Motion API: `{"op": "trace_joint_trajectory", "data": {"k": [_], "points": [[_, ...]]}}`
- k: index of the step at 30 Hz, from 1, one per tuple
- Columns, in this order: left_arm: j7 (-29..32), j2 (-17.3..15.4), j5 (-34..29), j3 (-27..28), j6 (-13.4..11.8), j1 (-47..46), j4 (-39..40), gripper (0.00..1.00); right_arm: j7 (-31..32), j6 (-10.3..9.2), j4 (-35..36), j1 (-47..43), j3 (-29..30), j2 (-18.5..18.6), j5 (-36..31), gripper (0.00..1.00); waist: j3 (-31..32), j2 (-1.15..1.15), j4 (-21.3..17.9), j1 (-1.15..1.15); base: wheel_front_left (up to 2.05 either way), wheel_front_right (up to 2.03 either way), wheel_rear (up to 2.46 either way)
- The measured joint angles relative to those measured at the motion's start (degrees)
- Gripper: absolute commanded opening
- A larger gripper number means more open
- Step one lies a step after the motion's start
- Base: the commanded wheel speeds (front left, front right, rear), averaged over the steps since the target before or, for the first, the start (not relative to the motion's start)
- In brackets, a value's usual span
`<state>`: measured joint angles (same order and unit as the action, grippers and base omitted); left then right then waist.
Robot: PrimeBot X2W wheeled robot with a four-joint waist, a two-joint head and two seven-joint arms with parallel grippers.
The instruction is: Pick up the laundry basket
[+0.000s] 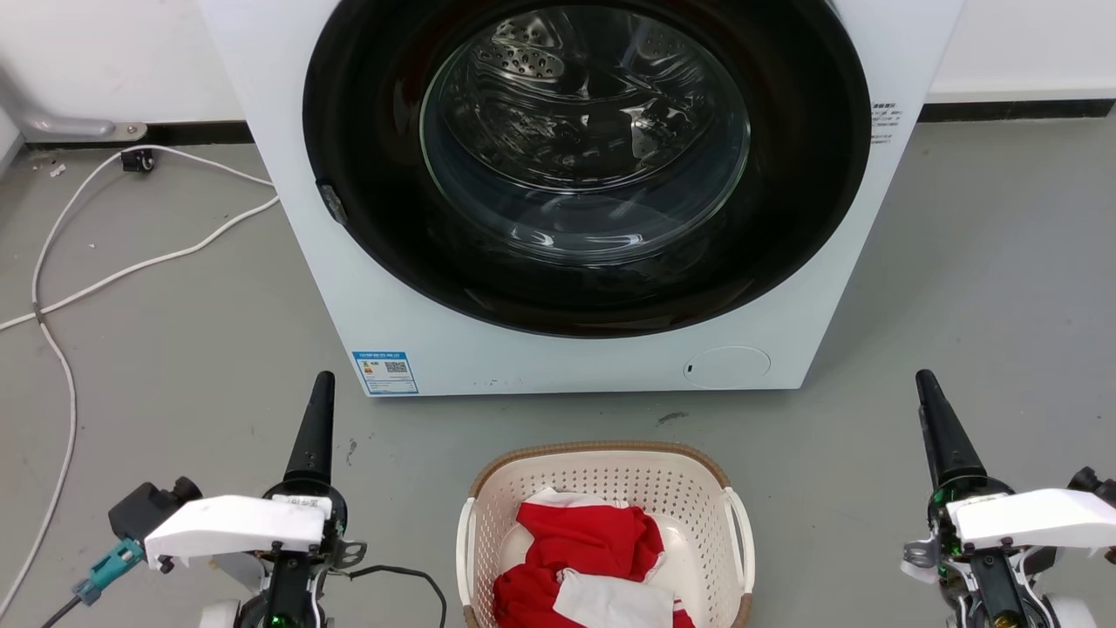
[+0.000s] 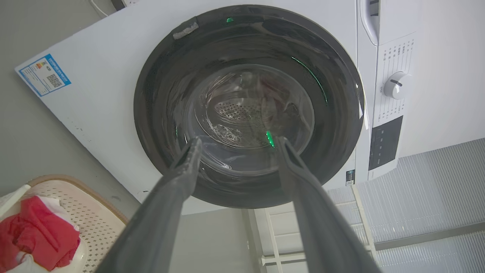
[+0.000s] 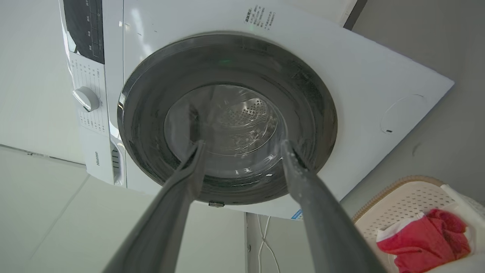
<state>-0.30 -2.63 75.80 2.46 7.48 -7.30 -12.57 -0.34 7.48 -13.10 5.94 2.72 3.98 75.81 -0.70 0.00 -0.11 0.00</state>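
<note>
laundry basket: on floor before washing machine, between both tools, touching neither | left tool: spread, empty | right tool: spread, empty | handling: likely light, stiff plastic; red cloth adds little weight | hold: white side handles, one per tool

Laundry basket sitting just in front of washer, w/ clothes lying inside; cable lying left of washer.
</note>
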Motion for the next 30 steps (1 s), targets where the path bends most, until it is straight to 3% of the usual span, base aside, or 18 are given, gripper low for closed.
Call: {"op": "trace_joint_trajectory", "data": {"k": [15,30], "points": [[-3.24,-0.02,-21.57,-1.52,0.0,-0.8,0.15,1.0,-3.2,0.0,1.57,0.24,-0.81,-0.12,-26.24,1.0,-0.19,0.0,0.11,0.0,0.0,0.0,0.0],[-5.94,-0.14,-36.89,-3.05,-0.05,-1.52,-1.96,1.0,-5.79,0.01,0.33,0.68,-1.03,-0.69,-41.47,1.0,-0.26,0.0,0.25,0.0,0.0,0.0,0.0]]}}
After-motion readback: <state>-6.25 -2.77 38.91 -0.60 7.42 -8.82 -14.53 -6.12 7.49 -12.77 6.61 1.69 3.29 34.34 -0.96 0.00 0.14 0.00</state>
